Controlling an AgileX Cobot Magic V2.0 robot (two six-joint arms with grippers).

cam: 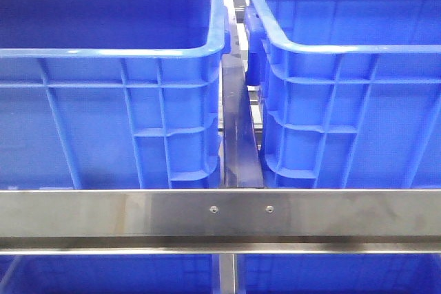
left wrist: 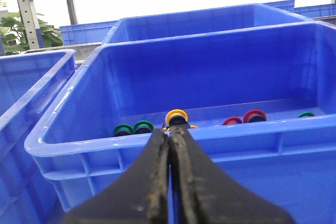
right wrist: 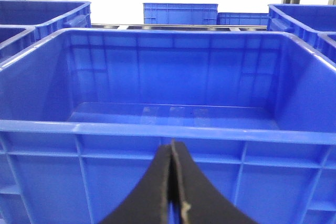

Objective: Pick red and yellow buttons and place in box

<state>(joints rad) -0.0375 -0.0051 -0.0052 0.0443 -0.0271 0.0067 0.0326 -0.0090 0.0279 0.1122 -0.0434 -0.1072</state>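
My left claw (left wrist: pixel 169 132) is pinched tight shut, and nothing is in it. It hangs just outside the near wall of a big blue box (left wrist: pixel 157 148). Inside, by that near wall, I see a yellow button (left wrist: pixel 177 115), two red buttons (left wrist: pixel 247 117) and some green buttons (left wrist: pixel 133 128). My right claw (right wrist: pixel 171 145) is pinched shut too, with nothing in it. It hangs in front of another blue box (right wrist: pixel 157 129). A shiny metal bar (cam: pixel 220 213) runs across in front of the boxes.

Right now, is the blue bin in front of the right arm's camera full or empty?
Empty as far as visible: the blue bin shows a bare floor; its near strip is hidden behind the rim.
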